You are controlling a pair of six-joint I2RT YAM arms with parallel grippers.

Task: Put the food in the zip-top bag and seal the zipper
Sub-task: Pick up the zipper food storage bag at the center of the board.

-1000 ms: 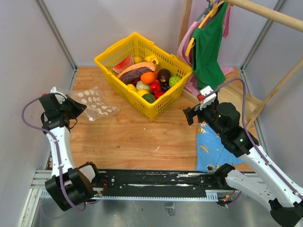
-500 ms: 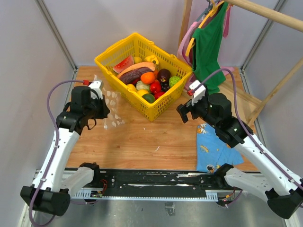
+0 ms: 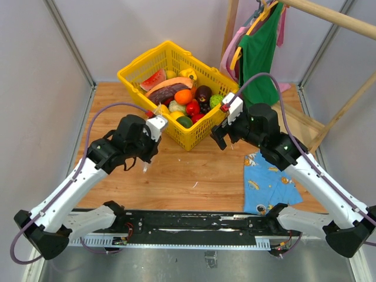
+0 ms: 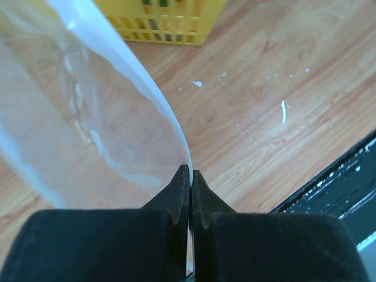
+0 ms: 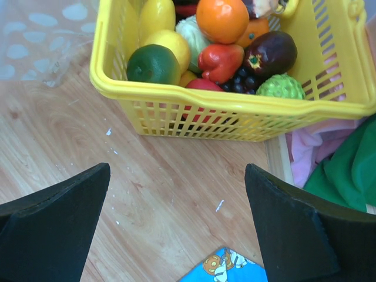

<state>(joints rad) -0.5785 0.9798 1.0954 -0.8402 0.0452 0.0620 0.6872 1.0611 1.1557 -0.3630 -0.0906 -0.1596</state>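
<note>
Left gripper [image 4: 190,176] pinching pale edge of zip-top bag [image 4: 76,117], jaws clamped together on it. Bag hanging over wooden table [image 4: 264,88]. Right gripper [image 5: 176,170] hovering before yellow basket [image 5: 235,106], jaws spread wide. Food [image 5: 222,17] sitting in basket.

Zip-top bag [image 3: 144,167] hangs from left hand [image 3: 146,157]; right hand [image 3: 218,137] just beside yellow basket [image 3: 202,130] of food [image 3: 183,96].
</note>
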